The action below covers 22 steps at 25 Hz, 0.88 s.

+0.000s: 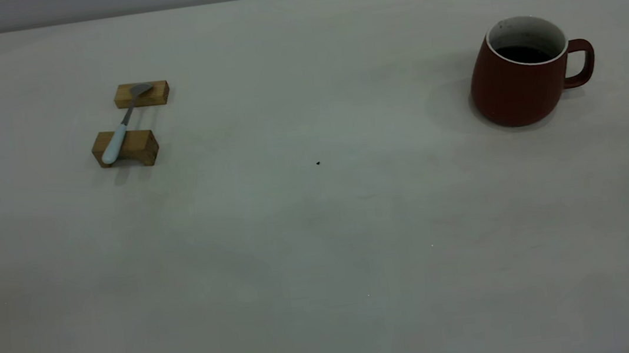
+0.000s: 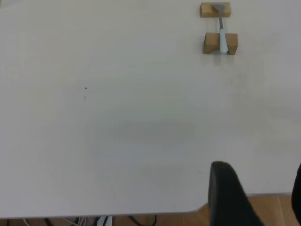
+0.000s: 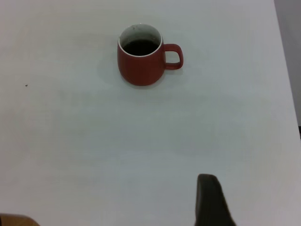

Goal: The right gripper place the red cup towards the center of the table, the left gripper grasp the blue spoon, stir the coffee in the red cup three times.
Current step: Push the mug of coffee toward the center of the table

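Note:
The red cup (image 1: pixel 517 88) stands at the right side of the table (image 1: pixel 322 246), its handle pointing right, with dark coffee (image 1: pixel 522 53) inside. The blue spoon (image 1: pixel 120 127) lies at the far left, bridging two wooden blocks, bowl on the far block. Neither arm shows in the exterior view. In the left wrist view my left gripper (image 2: pixel 261 167) hangs open over the table's edge, far from the spoon (image 2: pixel 221 33). In the right wrist view my right gripper (image 3: pixel 254 181) is open and empty, one dark finger (image 3: pixel 209 197) showing, well short of the cup (image 3: pixel 140 68).
The two tan wooden blocks (image 1: pixel 142 94) (image 1: pixel 125 148) carry the spoon. A tiny dark speck (image 1: pixel 318 163) lies near the table's middle. The left wrist view shows the table's rounded corner (image 2: pixel 200 207) with wooden floor and cables beyond.

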Motion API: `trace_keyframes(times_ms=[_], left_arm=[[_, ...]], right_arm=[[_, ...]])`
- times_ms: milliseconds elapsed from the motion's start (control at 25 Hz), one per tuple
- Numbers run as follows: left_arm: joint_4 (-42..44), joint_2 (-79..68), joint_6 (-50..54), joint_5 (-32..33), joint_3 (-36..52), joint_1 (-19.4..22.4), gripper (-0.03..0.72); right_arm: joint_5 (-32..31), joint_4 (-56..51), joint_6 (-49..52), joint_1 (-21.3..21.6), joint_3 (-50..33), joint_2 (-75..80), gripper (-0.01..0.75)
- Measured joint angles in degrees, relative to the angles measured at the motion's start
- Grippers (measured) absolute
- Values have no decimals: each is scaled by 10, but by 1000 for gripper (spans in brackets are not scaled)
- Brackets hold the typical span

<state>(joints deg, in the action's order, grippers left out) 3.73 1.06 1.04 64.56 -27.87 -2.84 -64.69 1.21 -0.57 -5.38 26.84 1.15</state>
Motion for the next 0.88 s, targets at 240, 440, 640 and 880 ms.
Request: trace_keyframes(times_ms=[240, 440, 640, 880], left_arm=[[0, 0, 0, 0, 0, 0, 407], [0, 0, 0, 0, 0, 0, 407], [0, 0, 0, 0, 0, 0, 407], [0, 0, 1, 0, 0, 0, 407]], right_arm=[[0, 0, 0, 0, 0, 0, 493], [0, -1, 0, 0, 0, 0, 493], [0, -32, 0, 0, 0, 0, 493], [44, -55, -27, 0, 26, 45, 584]])
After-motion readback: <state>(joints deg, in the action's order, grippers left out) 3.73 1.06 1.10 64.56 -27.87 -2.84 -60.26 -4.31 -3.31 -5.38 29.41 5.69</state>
